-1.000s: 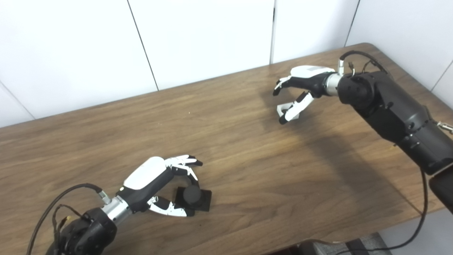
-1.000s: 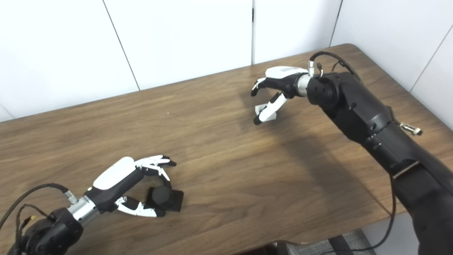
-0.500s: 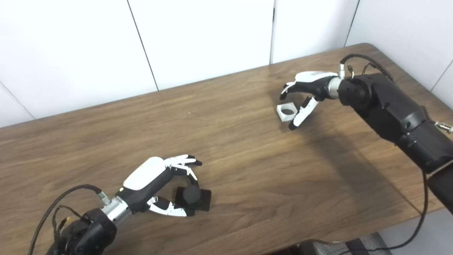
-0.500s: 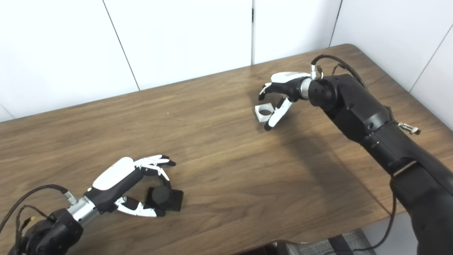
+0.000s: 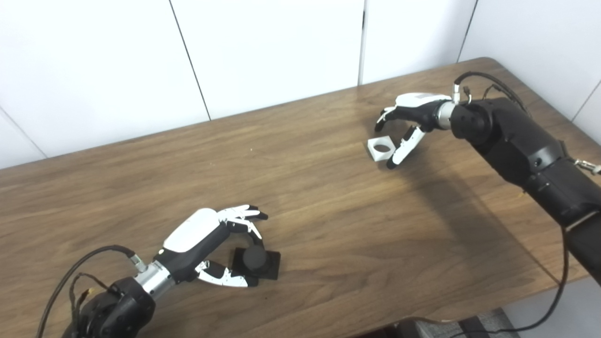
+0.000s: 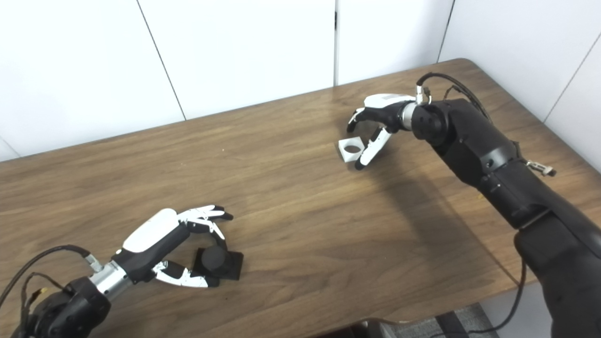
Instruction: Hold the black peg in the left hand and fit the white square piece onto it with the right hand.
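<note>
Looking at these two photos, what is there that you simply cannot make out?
- Whether the left hand really grips the black peg: both views, fingers cover the contact.
- The peg's height and shape: both views look down on it.
- Whether the right hand touches the white square piece: both views, thumb hides that side.
- The table, near edge: both views, cut off by the bottom edge.

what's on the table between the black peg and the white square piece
Nothing: between the black peg by the left hand and the white square piece at the right hand lies only bare wooden table. Both eye views show it.
</note>
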`<move>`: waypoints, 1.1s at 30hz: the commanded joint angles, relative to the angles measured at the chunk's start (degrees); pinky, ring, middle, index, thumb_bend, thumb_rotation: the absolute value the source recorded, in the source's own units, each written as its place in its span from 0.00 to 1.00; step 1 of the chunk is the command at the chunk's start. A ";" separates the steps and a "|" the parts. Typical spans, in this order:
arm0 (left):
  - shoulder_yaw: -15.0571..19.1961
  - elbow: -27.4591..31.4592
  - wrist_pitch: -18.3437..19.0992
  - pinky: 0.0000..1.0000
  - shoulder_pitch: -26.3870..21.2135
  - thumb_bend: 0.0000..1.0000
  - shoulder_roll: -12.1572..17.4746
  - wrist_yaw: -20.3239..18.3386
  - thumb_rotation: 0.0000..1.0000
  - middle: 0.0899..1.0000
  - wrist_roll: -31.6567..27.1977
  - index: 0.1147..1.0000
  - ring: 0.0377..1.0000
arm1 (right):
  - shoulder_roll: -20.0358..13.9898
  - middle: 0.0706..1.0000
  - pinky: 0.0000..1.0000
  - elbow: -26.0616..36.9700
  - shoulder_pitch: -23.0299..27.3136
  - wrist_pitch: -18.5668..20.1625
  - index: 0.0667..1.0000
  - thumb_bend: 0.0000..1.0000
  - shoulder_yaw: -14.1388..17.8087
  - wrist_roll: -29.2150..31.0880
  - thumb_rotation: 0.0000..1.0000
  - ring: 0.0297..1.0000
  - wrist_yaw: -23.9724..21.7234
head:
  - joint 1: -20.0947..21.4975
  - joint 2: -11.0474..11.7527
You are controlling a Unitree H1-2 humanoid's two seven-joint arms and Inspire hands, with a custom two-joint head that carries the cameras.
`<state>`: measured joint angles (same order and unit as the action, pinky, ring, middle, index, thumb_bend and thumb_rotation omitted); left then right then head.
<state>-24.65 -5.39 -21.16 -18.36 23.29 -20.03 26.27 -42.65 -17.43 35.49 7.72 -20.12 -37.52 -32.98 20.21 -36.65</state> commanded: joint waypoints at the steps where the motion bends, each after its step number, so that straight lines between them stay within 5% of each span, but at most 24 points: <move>1: -0.81 -1.91 2.41 0.90 1.25 0.52 2.10 -1.37 0.06 0.85 4.98 0.43 0.92 | -0.87 0.94 0.96 0.28 1.00 -0.91 0.79 0.85 0.88 -1.09 0.38 0.97 2.34 | 0.04 -0.04; 9: -0.94 -1.57 2.86 0.89 1.31 0.52 1.93 -1.42 0.06 0.85 5.32 0.43 0.91 | 0.09 0.90 0.91 0.31 -0.47 -2.99 0.72 0.76 0.34 -2.27 0.30 0.93 7.19 | -0.29 -0.37; 33: -1.06 -2.33 2.75 0.89 0.68 0.52 1.53 -1.17 0.06 0.85 5.53 0.43 0.92 | 2.35 0.86 0.86 -0.56 -2.62 -3.23 0.65 0.75 -0.63 -4.14 0.29 0.89 12.81 | -1.04 -0.73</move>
<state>-24.49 -5.42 -21.03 -18.15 23.41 -19.80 26.28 -40.80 -18.19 32.71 4.49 -20.03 -40.00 -20.28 19.16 -37.35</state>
